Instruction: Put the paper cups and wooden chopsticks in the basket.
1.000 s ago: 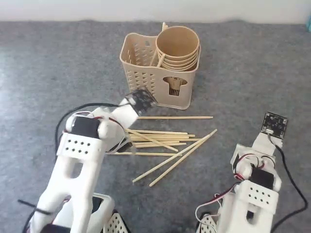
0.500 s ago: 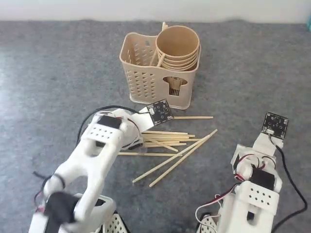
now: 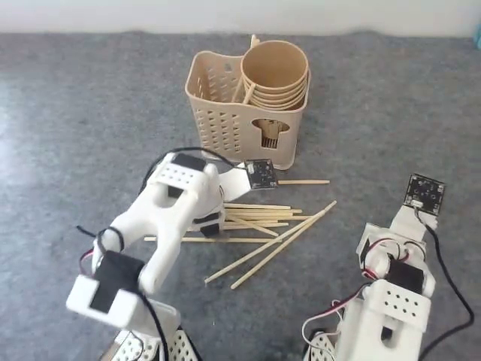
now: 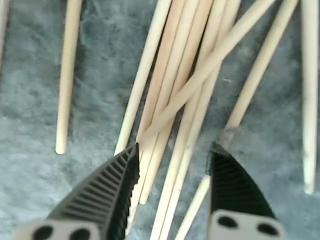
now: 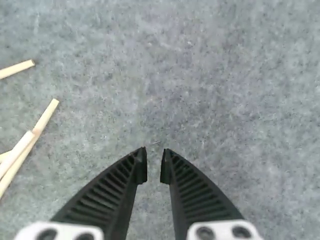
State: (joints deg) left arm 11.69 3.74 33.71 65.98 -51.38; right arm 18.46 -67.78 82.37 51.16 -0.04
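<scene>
1. Wooden chopsticks (image 4: pixel 170 115) lie piled directly under my left tool (image 4: pixel 173 152), whose jaws are spread wide astride several sticks (none gripped yet).
2. Closing here could pinch a crossed bundle. Sticks might then splay, roll or slip out on the way to the basket (image 3: pixel 225 113) just beyond the tool, where the paper cups (image 3: pixel 275 68) already sit.
3. My right tool (image 5: pixel 153 165) hangs nearly closed, holding nothing, with the stick ends off to its side.
4. The bench (image 3: pixel 90 113) has a grey, fuzzy cover, and a pale wall (image 3: pixel 225 15) runs behind it.
</scene>
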